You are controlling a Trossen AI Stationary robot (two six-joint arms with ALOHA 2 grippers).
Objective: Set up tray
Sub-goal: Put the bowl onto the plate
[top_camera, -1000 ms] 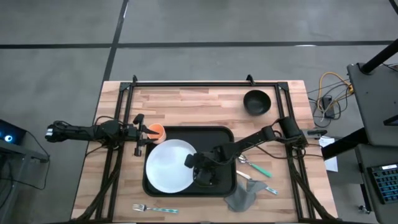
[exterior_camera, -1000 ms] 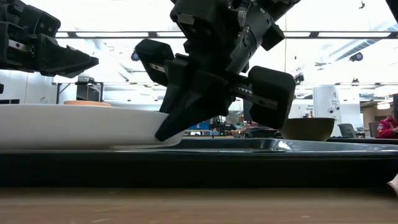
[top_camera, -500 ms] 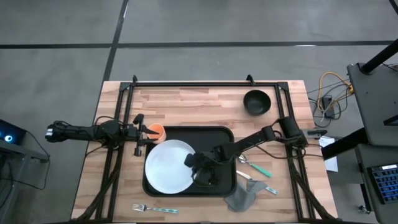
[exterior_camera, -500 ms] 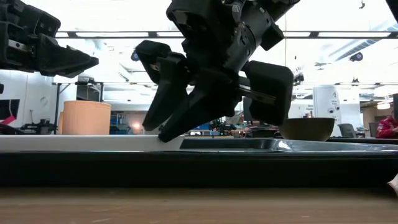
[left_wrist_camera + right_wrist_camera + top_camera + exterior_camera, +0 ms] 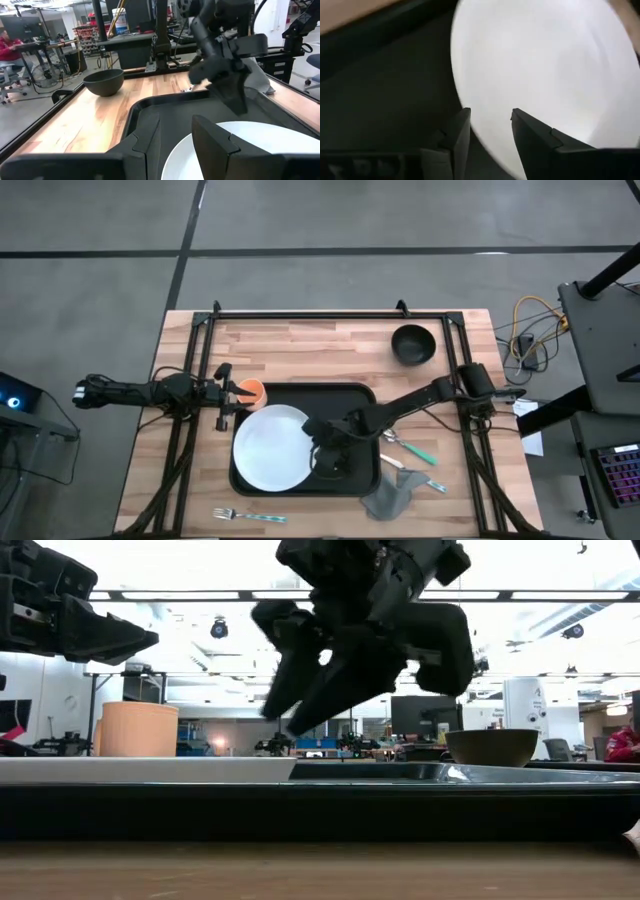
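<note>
Tray [image 5: 352,395], black and low-rimmed, sits mid-table carrying the white plate [image 5: 272,446]; right gripper [image 5: 318,442] hovers unclenched and empty at the plate's edge, while left gripper [image 5: 222,394], parted, waits beside an orange cup [image 5: 251,391].

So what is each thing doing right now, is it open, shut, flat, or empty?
tray: flat on the table, holding the plate.
white plate: lying flat in the tray, empty.
right gripper: open, above the plate's edge, holding nothing.
left gripper: beside the orange cup, off the tray.
orange cup: upright.
dark bowl: upright, empty.
grey napkin: crumpled.
</note>
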